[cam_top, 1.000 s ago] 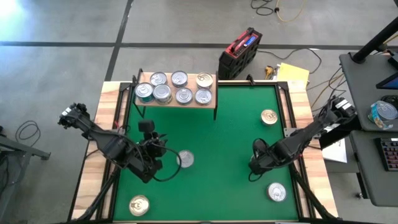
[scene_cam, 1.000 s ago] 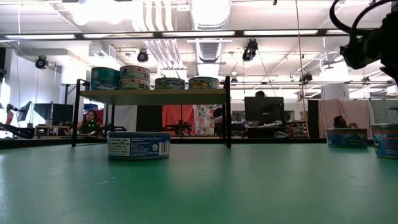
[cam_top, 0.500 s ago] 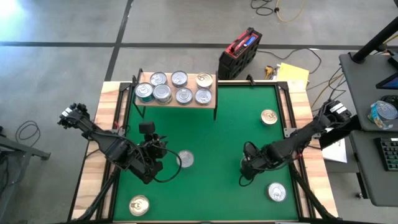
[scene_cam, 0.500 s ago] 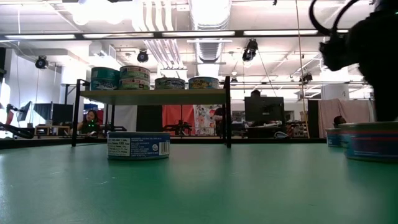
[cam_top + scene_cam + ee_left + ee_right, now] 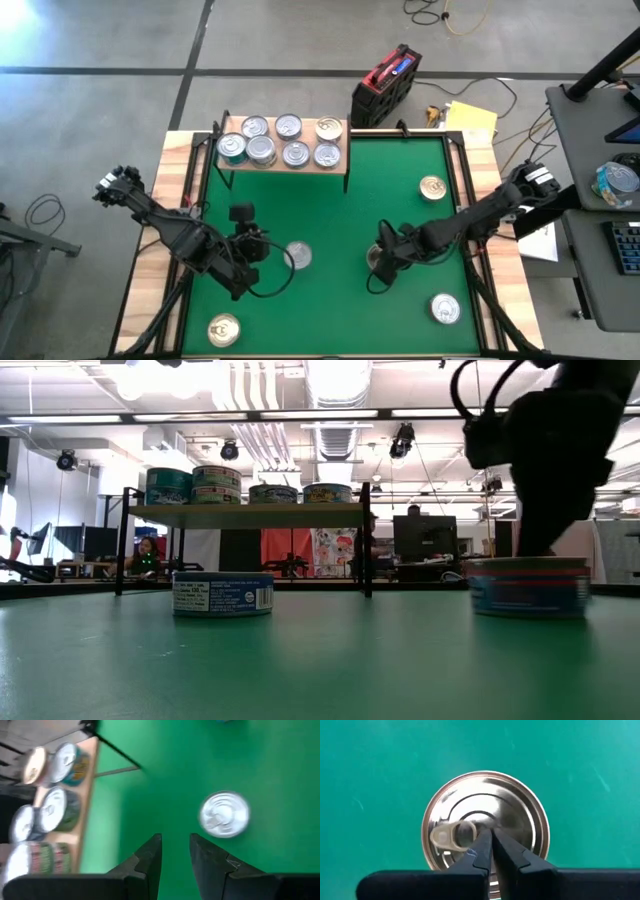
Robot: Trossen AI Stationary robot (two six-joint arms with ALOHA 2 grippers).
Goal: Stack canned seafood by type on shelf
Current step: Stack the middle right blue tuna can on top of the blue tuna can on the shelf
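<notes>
So the right gripper is pinched fully together, tips pressed down on the lid of a silver-topped tin right by its pull tab, not holding it, just resting on top. That tin sits on the green mat directly under the claw.

The left gripper has its fingers a little apart with nothing between them. Another silver tin lies just ahead of it, slightly off to one side, not touching.

The shelf is farther out beyond the left claw, with at least nine tins on it. Three more tins sit loose on the mat: one gold-topped, one and one on the right arm's side.
</notes>
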